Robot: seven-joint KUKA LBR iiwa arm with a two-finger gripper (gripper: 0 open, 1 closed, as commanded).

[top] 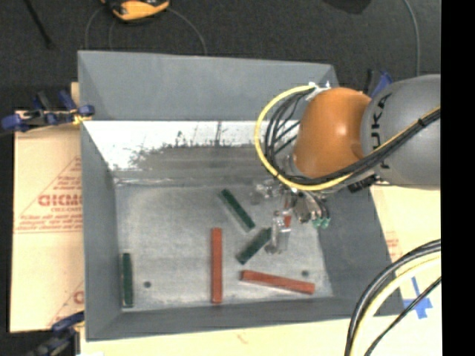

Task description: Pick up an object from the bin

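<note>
My gripper [277, 237] hangs below the orange cover at the bin's right centre, its fingers pointing down onto the upper end of a short dark green bar [252, 248] that lies tilted on the floor. Just up and left of it lies another dark green bar [237, 208], slanted. A red bar [216, 265] lies upright left of the gripper, and a second red bar [277, 282] lies nearly flat below it, towards the bin's front right.
A third dark green bar [127, 279] lies upright by the bin's left wall, far from the gripper. The arm and its yellow and black cables cover the bin's right rear part.
</note>
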